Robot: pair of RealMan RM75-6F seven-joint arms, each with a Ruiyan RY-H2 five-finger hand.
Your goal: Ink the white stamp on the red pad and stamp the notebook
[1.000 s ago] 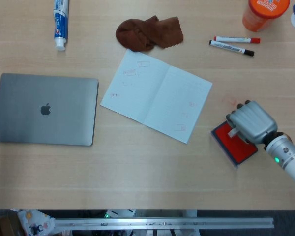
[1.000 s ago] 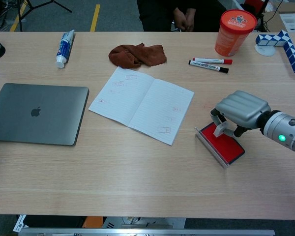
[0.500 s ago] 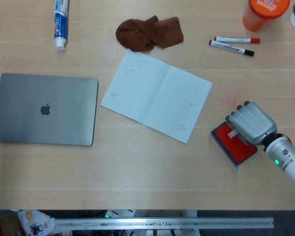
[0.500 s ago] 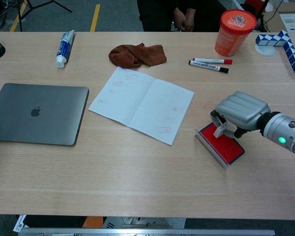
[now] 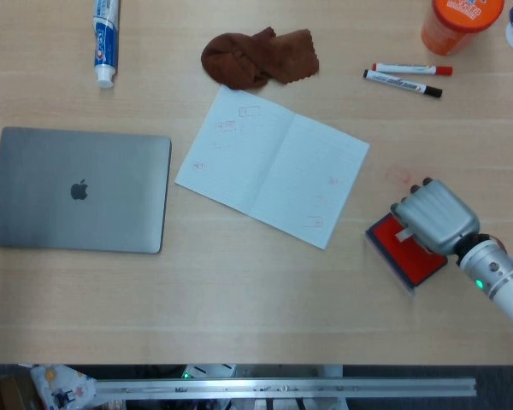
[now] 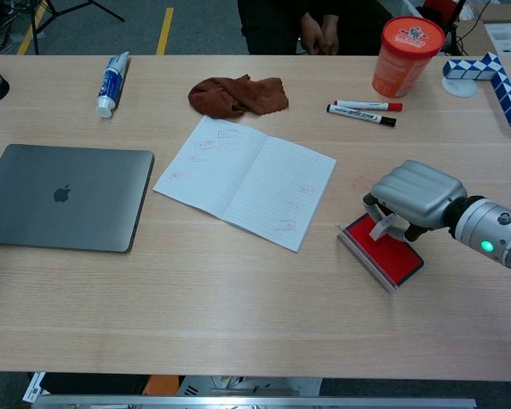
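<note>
The right robot hand (image 6: 413,202) pinches the white stamp (image 6: 380,226) over the red pad (image 6: 381,250); the notebook (image 6: 245,180) lies left of the pad, its long axis slanted.

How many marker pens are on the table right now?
2. The red-capped marker and the black-capped marker lie side by side near the table's far edge, just left of the orange tub, beyond the open notebook. None looks hidden.

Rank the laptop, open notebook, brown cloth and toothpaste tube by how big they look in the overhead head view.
1. laptop and open notebook: too alike to separate.
2. brown cloth.
3. toothpaste tube, partly cut off by the frame's top edge.
</note>
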